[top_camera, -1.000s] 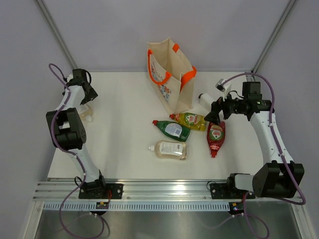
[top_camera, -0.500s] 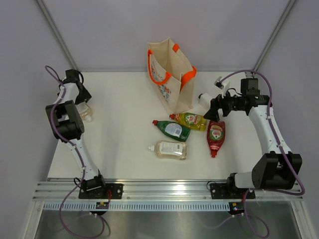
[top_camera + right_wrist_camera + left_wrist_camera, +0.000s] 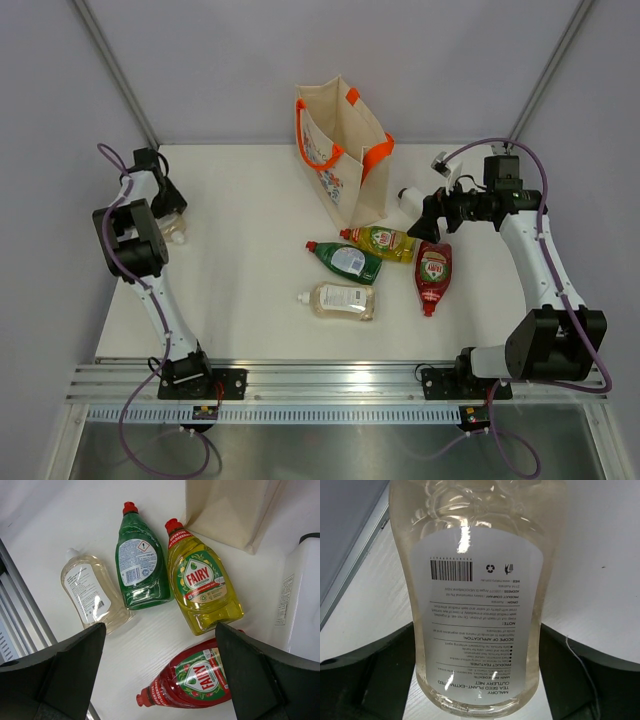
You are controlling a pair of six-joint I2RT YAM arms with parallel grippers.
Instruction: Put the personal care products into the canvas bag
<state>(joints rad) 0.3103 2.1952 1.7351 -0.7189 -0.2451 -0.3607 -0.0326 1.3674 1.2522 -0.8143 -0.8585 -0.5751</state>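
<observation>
Nearest the arm bases and well in front of the canvas bag (image 3: pixel 343 150), a clear-beige bottle (image 3: pixel 342 300) lies on its side on the white tabletop (image 3: pixel 250 290), cap pointing left. Closer to the bag, the green bottle (image 3: pixel 346 260) and the yellow bottle (image 3: pixel 382 241) lie side by side with their red caps toward the left. The yellow one is just off the bag's front corner. The red bottle (image 3: pixel 433 275) lies to the right of these 2, its cap pointing away from the bag.

The right tool (image 3: pixel 427 226) hangs front-right of the bag above the yellow and red bottles, its jaws spread wide with nothing between them. The white bottle (image 3: pixel 410 197) sits just right of the bag, beside that tool.

Far left of the bag, the left tool (image 3: pixel 168 212) is down over a 2nd clear-beige bottle (image 3: pixel 477 580), whose barcode label faces the wrist camera. Its fingers (image 3: pixel 365 680) stand right at the bottle's 2 sides, and I cannot tell whether they press it.

The bag stands upright farthest back, mouth open, orange handles (image 3: pixel 378 152) hanging, with the floral print (image 3: pixel 322 165) on its left face. All 6 bottles are outside it.
</observation>
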